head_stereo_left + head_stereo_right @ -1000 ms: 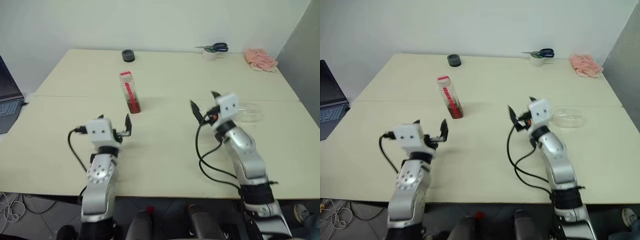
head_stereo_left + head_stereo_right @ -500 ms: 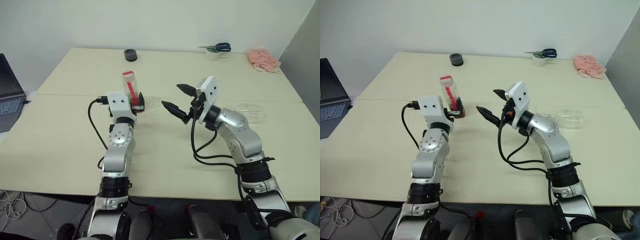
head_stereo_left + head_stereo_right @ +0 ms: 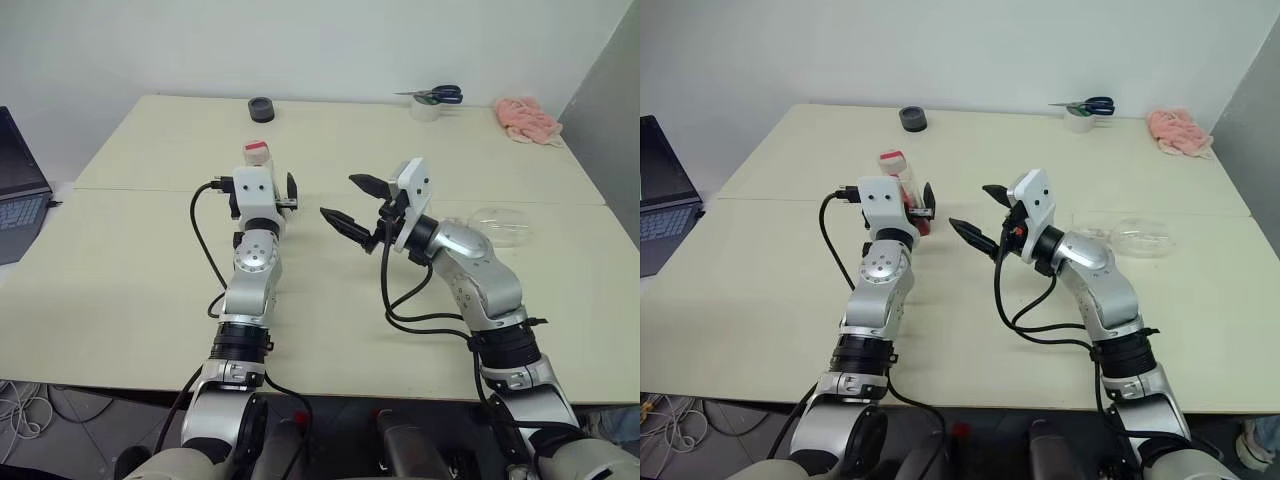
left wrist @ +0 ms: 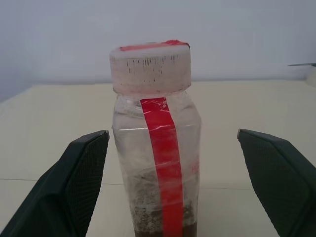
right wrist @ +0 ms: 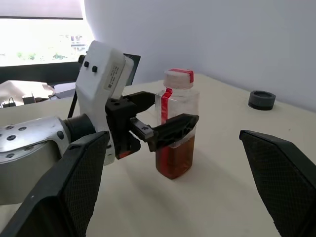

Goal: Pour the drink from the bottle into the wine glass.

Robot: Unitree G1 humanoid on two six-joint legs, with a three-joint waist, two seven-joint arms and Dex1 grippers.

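Observation:
The bottle [image 4: 157, 138] is clear with a red label strip and a whitish cap with red tape on top, and it stands upright on the table. The reddish-brown drink [image 5: 173, 158] fills its lower part. My left gripper [image 4: 172, 133] is open, with a finger on each side of the bottle and a gap on both sides. In the head views its wrist hides the bottle [image 3: 892, 165] below the cap. My right gripper [image 3: 340, 197] is open with nothing in it, just right of the bottle and pointing left at it. The clear wine glass [image 3: 500, 225] appears to lie on its side behind my right forearm.
At the table's far edge are a black round lid [image 3: 260, 109], a tape roll [image 3: 424, 110] with scissors [image 3: 437, 95] on it, and a pink cloth [image 3: 525, 118]. A laptop [image 3: 15, 195] sits off the left side. A seam [image 3: 150, 190] crosses the tabletop.
My left arm has reached forward, so its open fingers now stand on both sides of the bottle. My right gripper has turned and shifted left towards the bottle. Both stayed open.

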